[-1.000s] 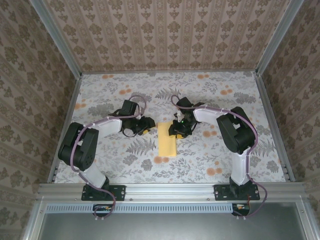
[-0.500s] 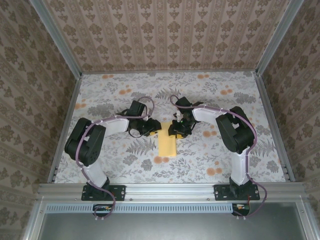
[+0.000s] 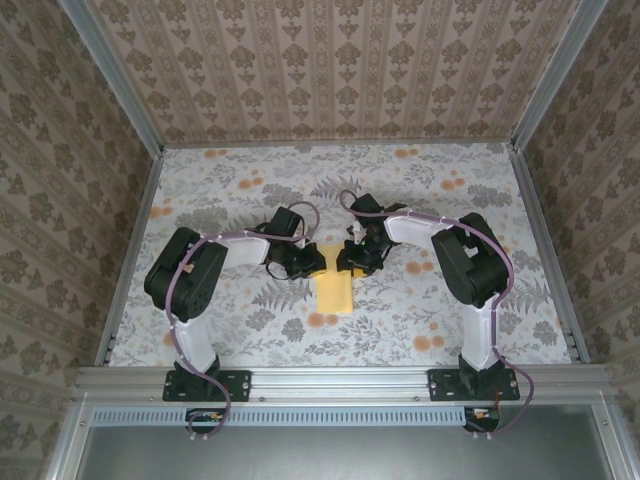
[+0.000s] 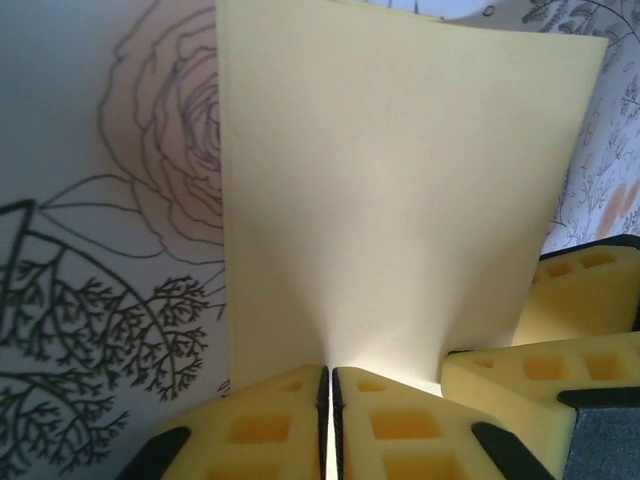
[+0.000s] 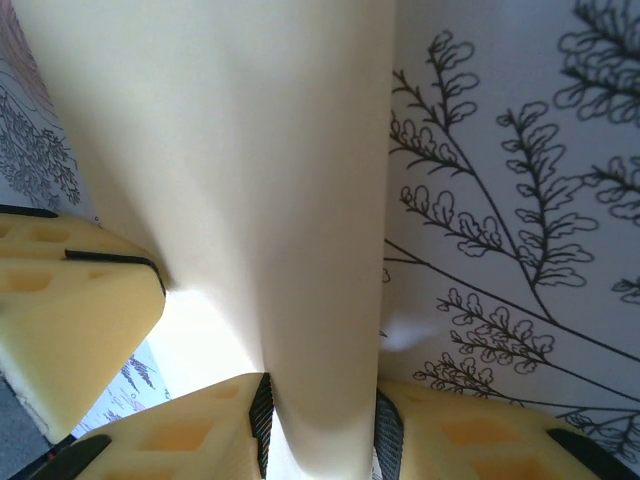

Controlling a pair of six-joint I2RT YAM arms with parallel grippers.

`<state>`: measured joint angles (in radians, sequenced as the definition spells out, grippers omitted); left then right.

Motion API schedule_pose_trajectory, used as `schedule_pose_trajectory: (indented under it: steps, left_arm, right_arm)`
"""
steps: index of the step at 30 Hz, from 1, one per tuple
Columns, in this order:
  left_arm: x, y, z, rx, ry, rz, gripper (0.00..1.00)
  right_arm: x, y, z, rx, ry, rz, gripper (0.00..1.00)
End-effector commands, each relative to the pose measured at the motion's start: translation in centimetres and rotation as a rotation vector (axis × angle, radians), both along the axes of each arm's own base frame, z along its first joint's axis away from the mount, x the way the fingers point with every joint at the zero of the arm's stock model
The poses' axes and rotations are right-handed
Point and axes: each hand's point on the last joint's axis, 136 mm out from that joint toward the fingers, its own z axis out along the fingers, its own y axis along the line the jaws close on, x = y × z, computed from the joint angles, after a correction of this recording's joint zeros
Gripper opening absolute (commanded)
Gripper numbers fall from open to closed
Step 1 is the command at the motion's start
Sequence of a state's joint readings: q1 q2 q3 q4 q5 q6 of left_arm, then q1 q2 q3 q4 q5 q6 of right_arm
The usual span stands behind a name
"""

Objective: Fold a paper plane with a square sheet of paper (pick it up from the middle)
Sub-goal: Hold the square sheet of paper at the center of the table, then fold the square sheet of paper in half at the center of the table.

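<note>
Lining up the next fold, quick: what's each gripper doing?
Left gripper: shut on the yellow sheet.
Right gripper: part open around the same sheet.

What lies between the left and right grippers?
The square sheet of paper, in the top external view; left gripper pinches it and right gripper is part open around it.

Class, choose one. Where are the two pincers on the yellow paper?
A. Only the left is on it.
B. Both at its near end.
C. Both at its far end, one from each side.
C: the left pincer is shut and the right pincer part open on the far end of the sheet of paper.
</note>
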<state>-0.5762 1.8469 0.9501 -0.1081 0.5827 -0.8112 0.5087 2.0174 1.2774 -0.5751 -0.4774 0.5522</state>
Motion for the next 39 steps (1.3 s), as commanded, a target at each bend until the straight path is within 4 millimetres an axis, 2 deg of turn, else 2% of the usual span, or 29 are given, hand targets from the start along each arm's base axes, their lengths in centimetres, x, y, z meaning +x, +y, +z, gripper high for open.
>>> schedule_pose_trajectory:
  steps: [1, 5, 10, 15, 20, 23, 25, 29, 33, 36, 39]
  left_arm:
    - [-0.2, 0.6, -0.6, 0.054, 0.009, 0.0, 0.09]
    - [-1.0, 1.5, -1.6, 0.105, 0.036, -0.002, 0.02]
    - [-1.7, 2.7, -2.6, 0.168, 0.049, -0.014, 0.0]
    - [-1.8, 3.0, -3.0, 0.187, 0.051, -0.017, 0.0]
    - [-2.2, 3.5, -3.8, 0.21, 0.063, -0.019, 0.0]
    - [-2.3, 3.5, -4.1, 0.21, 0.065, -0.022, 0.0]
    - [-2.3, 3.5, -4.3, 0.213, 0.066, -0.022, 0.0]
    - [-2.4, 3.6, -4.5, 0.217, 0.069, -0.025, 0.0]
    - [-2.5, 3.6, -4.7, 0.22, 0.071, -0.031, 0.0]
    - [-2.5, 3.7, -5.0, 0.228, 0.078, -0.033, 0.0]
    - [-2.7, 3.9, -5.3, 0.237, 0.084, -0.04, 0.0]
  right_arm:
    - [-3.6, -3.5, -8.1, -0.246, 0.099, 0.036, 0.38]
    - [-3.4, -3.2, -7.4, -0.233, 0.088, 0.033, 0.38]
    - [-2.3, -2.3, -4.2, -0.176, 0.031, 0.017, 0.39]
    - [-1.2, -1.5, -0.2, -0.095, -0.043, -0.009, 0.45]
    - [0.2, -2.1, 5.1, -0.037, -0.192, -0.058, 0.49]
    - [0.4, -1.7, 6.5, -0.001, -0.238, -0.056, 0.48]
    - [0.3, -0.6, 6.9, 0.046, -0.245, -0.047, 0.43]
    - [0.2, 1.6, 6.4, 0.108, -0.222, -0.045, 0.23]
    - [0.4, 3.7, 5.6, 0.149, -0.186, -0.038, 0.13]
    - [0.5, 4.3, 4.0, 0.137, -0.144, -0.058, 0.08]
    - [0.6, 4.0, 2.4, 0.102, -0.117, -0.078, 0.03]
